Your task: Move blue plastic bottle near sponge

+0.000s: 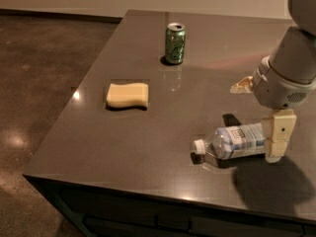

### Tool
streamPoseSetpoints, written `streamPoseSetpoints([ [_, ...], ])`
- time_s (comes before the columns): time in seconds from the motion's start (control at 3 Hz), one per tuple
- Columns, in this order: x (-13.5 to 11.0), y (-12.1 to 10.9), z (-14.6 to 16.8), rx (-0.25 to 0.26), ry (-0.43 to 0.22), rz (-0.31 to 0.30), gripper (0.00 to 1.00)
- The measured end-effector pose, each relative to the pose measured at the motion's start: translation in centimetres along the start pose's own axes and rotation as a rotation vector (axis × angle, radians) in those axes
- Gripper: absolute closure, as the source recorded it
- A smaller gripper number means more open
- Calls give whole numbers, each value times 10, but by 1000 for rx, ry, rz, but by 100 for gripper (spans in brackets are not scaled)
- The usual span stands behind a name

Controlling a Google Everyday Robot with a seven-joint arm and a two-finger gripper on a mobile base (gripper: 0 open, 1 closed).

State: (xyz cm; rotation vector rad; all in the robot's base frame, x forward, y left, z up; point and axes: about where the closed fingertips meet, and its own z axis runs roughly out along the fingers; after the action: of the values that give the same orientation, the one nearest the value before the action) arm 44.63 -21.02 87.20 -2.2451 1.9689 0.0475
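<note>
The blue plastic bottle (236, 140) lies on its side near the front right of the dark table (143, 152), with its white cap pointing left. The pale yellow sponge (127, 95) lies flat at the table's left middle, well apart from the bottle. My gripper (275, 141) hangs from the grey-white arm at the right and reaches down at the bottle's base end, covering that end. Whether it touches the bottle does not show.
A green soda can (175, 43) stands upright at the back middle of the table. The table's left and front edges drop to a brown floor (34, 83). The arm's shadow falls on the table's front right corner.
</note>
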Motion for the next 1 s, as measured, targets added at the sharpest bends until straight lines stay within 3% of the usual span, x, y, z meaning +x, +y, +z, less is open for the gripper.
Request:
streamPoseSetpoints([
  [0.33, 4, 4, 7, -10, -4, -30, 0],
  [0.67, 5, 4, 11, -11, 14, -47, 15],
  [1.0, 7, 2, 15, -16, 38, -44, 38],
])
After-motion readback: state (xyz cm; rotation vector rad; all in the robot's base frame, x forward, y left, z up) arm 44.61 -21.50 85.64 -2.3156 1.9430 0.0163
